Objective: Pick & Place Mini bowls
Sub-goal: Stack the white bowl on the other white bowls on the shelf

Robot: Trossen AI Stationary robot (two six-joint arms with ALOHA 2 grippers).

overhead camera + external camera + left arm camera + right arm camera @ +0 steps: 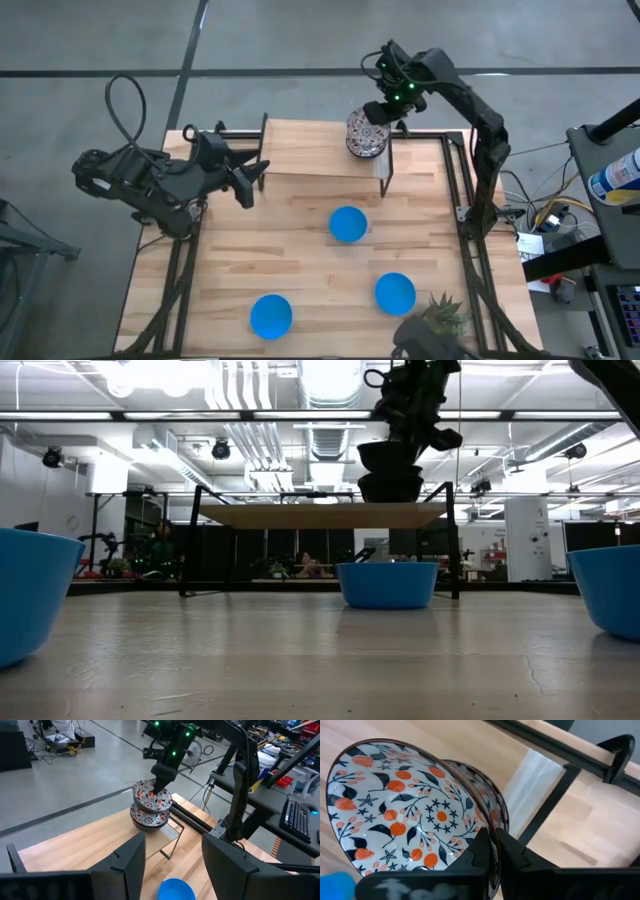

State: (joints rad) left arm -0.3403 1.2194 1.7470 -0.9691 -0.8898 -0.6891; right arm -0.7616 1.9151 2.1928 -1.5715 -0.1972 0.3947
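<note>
My right gripper (386,117) is shut on a white floral mini bowl (366,134) above the raised wooden shelf (305,150) at the table's far side. A second floral bowl (147,818) stands on the shelf right beneath it. Three blue mini bowls stand on their bases on the table: one mid-table (348,224), one near right (395,292) and one near left (271,315). My left gripper (252,178) hovers open at the table's left side, pointing toward the shelf, with nothing between its fingers. My right gripper pinches the floral bowl's rim (489,831), one finger (479,851) inside the bowl and one outside. The fingers come steeply from above. The bowl hangs tilted just over the bowl beneath it (487,787); whether the two touch, I cannot tell.
The shelf stands on a black metal frame (385,170) over the table's far part. A small potted green plant (440,315) sits at the near right corner. Bare wood lies between the blue bowls and along the left side.
</note>
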